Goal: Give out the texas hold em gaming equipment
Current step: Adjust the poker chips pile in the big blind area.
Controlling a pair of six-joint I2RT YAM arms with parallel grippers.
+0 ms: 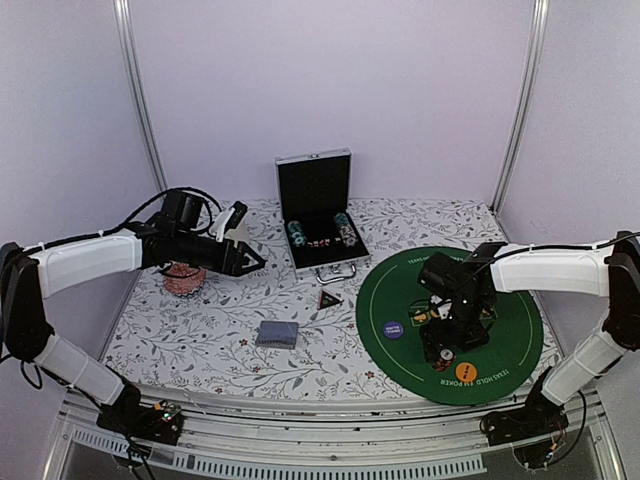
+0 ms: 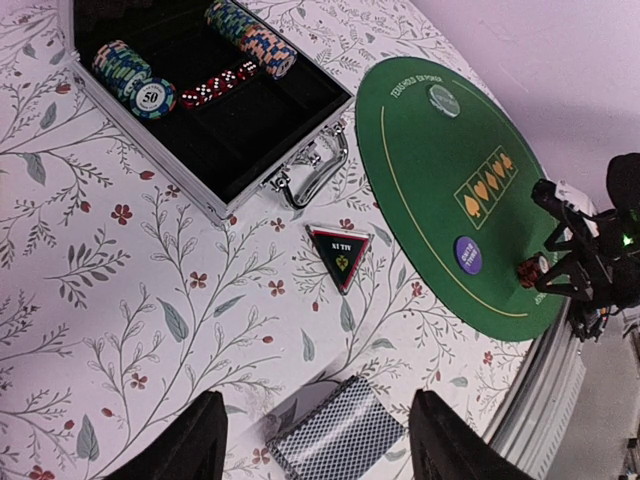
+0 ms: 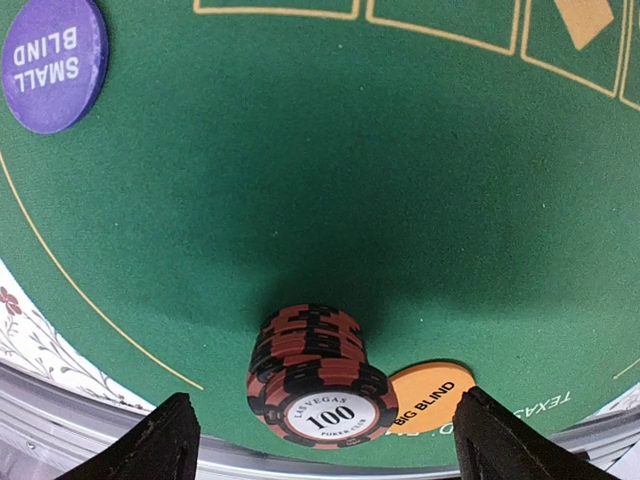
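A stack of red-and-black chips (image 3: pixel 320 375) stands on the round green mat (image 1: pixel 510 320), touching the orange BIG BLIND disc (image 3: pixel 432 398). My right gripper (image 3: pixel 325 438) is open, its fingers wide on either side of the stack and clear of it. The purple SMALL BLIND disc (image 3: pixel 52 62) lies further in on the mat. My left gripper (image 1: pixel 240 255) hangs open and empty above the table's left side. Below it lie the blue-grey deck of cards (image 2: pixel 340 440) and the dark triangular marker (image 2: pixel 343 255).
An open aluminium case (image 1: pixel 330 262) at the back centre holds rows of chips (image 2: pixel 135 78) and red dice (image 2: pixel 220 82). A round, reddish patterned object lies under the left arm. A green disc (image 2: pixel 444 99) sits at the mat's far side.
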